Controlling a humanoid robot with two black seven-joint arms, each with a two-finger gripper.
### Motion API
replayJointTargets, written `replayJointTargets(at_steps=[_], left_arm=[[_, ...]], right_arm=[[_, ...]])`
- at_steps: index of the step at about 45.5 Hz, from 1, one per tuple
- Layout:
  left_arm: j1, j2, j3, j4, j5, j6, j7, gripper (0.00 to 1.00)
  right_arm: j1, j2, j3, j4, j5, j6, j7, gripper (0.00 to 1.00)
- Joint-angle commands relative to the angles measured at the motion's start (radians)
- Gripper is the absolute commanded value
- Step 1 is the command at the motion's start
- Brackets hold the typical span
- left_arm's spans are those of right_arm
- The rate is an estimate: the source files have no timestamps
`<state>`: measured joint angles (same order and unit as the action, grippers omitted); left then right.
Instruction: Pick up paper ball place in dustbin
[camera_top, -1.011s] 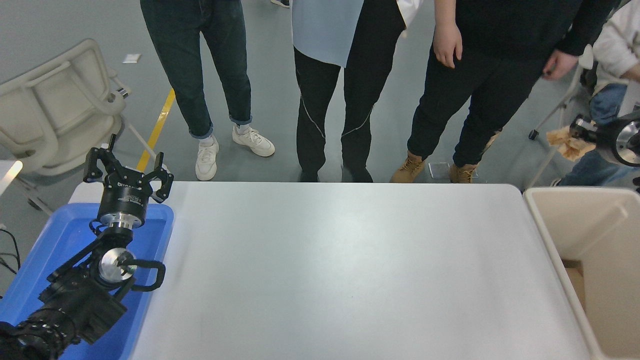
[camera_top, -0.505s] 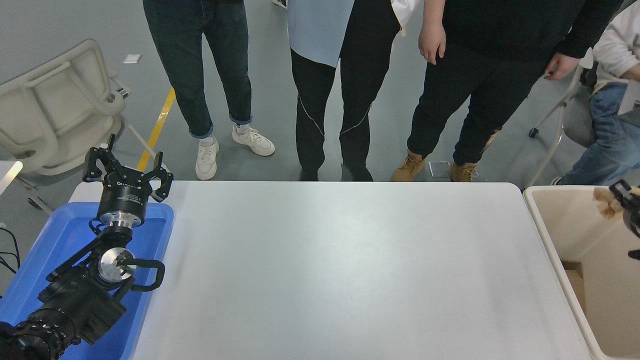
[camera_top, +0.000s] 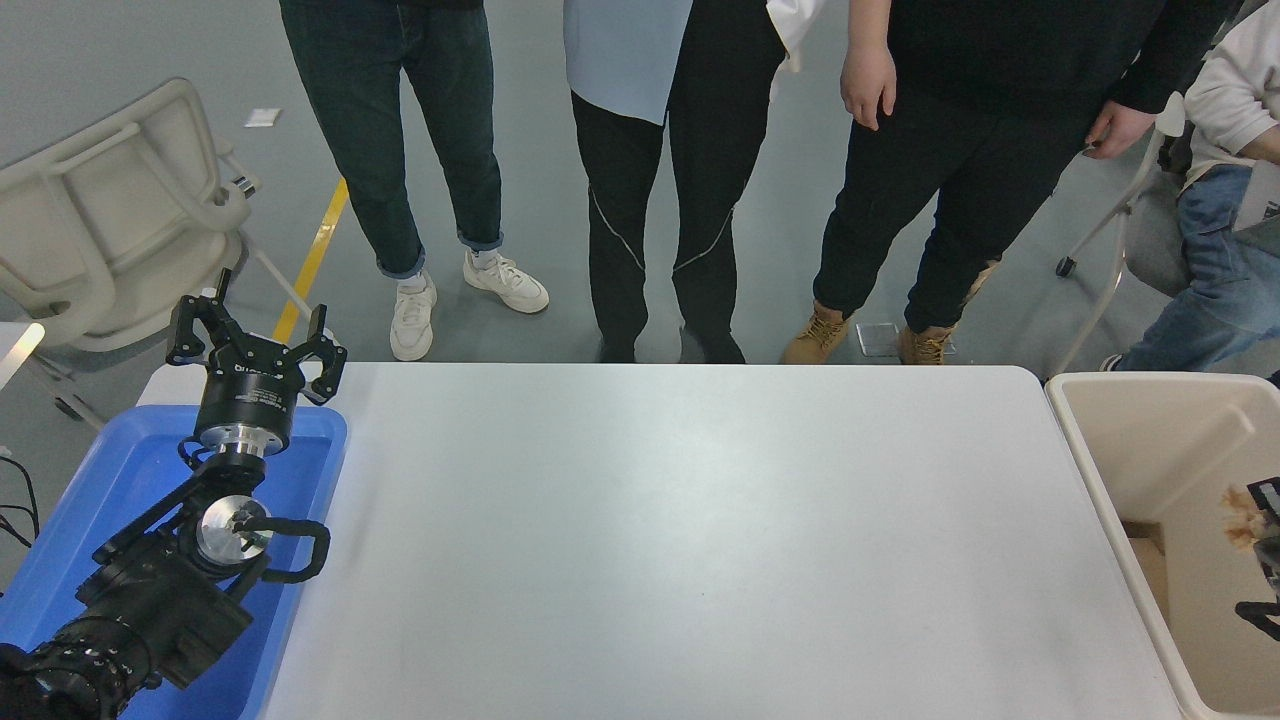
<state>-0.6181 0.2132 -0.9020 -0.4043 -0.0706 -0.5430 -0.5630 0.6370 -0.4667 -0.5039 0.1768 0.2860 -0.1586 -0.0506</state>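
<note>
The beige dustbin (camera_top: 1090, 450) stands at the table's right end. My right gripper (camera_top: 1256, 522) comes in at the right edge, mostly cut off, and is lowered inside the dustbin. It is shut on the tan paper ball (camera_top: 1242, 516), of which only a small crumpled part shows, held above the bin's floor. My left gripper (camera_top: 255, 338) is parked open and empty over the far end of the blue tray (camera_top: 120, 480) at the lower left.
Several people stand at the table's far edge; one sits at the far right. An overturned beige chair (camera_top: 110, 210) lies left of the table. The white table (camera_top: 680, 540) spans the middle.
My right gripper has come down from above the bin's far rim into the dustbin, carrying the paper ball. The left arm has not moved.
</note>
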Motion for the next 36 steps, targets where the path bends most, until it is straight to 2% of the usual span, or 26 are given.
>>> replayJointTargets(at_steps=[1,16,19,20,24,28,29,36], left_arm=[[0.000,0.000,0.000,-0.001,0.000,0.000,0.000,0.99],[0.000,0.000,0.000,-0.001,0.000,0.000,0.000,0.99],[0.000,0.000,0.000,-0.001,0.000,0.000,0.000,0.99],[0.000,0.000,0.000,-0.001,0.000,0.000,0.000,0.99],[0.000,0.000,0.000,0.001,0.000,0.000,0.000,0.99],[0.000,0.000,0.000,-0.001,0.000,0.000,0.000,0.99],[0.000,0.000,0.000,-0.001,0.000,0.000,0.000,0.99],[0.000,0.000,0.000,-0.001,0.000,0.000,0.000,0.99]], right_arm=[[-0.030,0.010,0.024,-0.008,0.005,-0.005,0.000,0.00],[-0.037,0.008,0.024,-0.008,0.005,-0.007,0.000,0.00],[-0.036,0.008,0.024,-0.008,0.005,-0.009,0.000,0.39],[-0.037,0.008,0.024,-0.008,0.005,-0.010,0.000,0.46],[-0.037,0.007,0.022,-0.008,0.005,-0.013,0.000,0.62],[-0.036,0.007,0.021,-0.006,0.005,-0.013,0.000,0.94],[-0.036,0.007,0.021,-0.005,0.005,-0.012,0.000,1.00],[-0.037,0.003,0.016,0.009,-0.001,-0.001,0.000,1.00]])
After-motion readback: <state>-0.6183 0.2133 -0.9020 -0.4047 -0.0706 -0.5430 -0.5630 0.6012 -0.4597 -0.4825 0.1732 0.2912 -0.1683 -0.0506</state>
